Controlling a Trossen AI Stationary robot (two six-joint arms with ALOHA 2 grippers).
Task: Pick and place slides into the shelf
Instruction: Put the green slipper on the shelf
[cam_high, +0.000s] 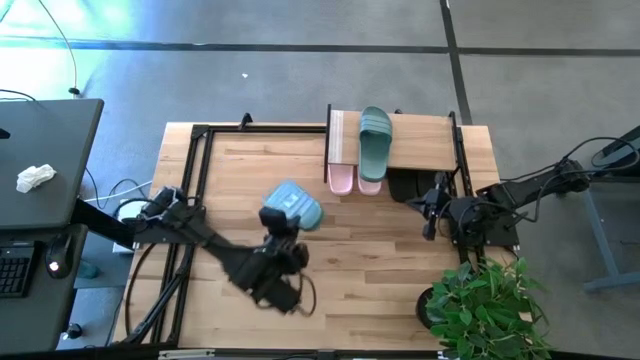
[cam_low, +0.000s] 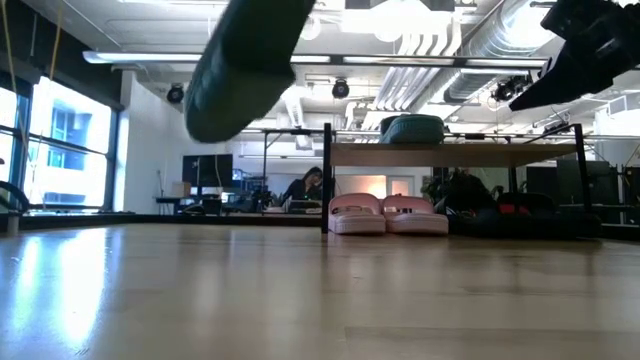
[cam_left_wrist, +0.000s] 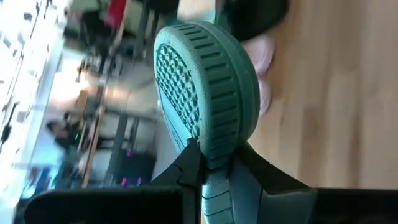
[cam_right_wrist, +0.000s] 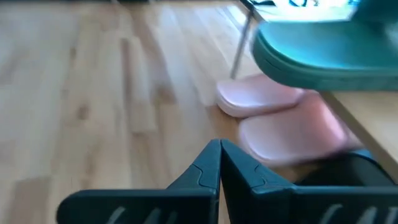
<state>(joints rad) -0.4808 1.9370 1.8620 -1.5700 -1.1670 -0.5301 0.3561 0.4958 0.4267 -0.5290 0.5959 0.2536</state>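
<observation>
My left gripper (cam_left_wrist: 217, 155) is shut on a teal-green slide (cam_high: 293, 203), which hangs high over the middle of the table (cam_low: 245, 65). The shelf (cam_high: 420, 135) stands at the far right. A second teal slide (cam_high: 375, 140) lies on its wooden top board. Two pale pink slides (cam_high: 355, 181) rest sole-down on the table under the shelf's left end, heels poking out (cam_low: 388, 214). Black slides (cam_high: 405, 186) lie under it beside them. My right gripper (cam_right_wrist: 219, 155) waits shut at the table's right, near the shelf. My left gripper pinches one end of the teal slide (cam_left_wrist: 214, 180) between its two fingers, one finger (cam_left_wrist: 186, 168) on the treaded sole and the other (cam_left_wrist: 252, 171) on the opposite face. The slide sticks out ahead along the fingers, on edge. It is lifted clear of the table.
A bare black metal frame (cam_high: 195, 190) runs along the table's left part. A potted plant (cam_high: 490, 300) stands at the near right corner and a dark desk (cam_high: 50, 170) lies beyond the left edge. Bare wood (cam_high: 380, 260) lies between the held slide and the shelf.
</observation>
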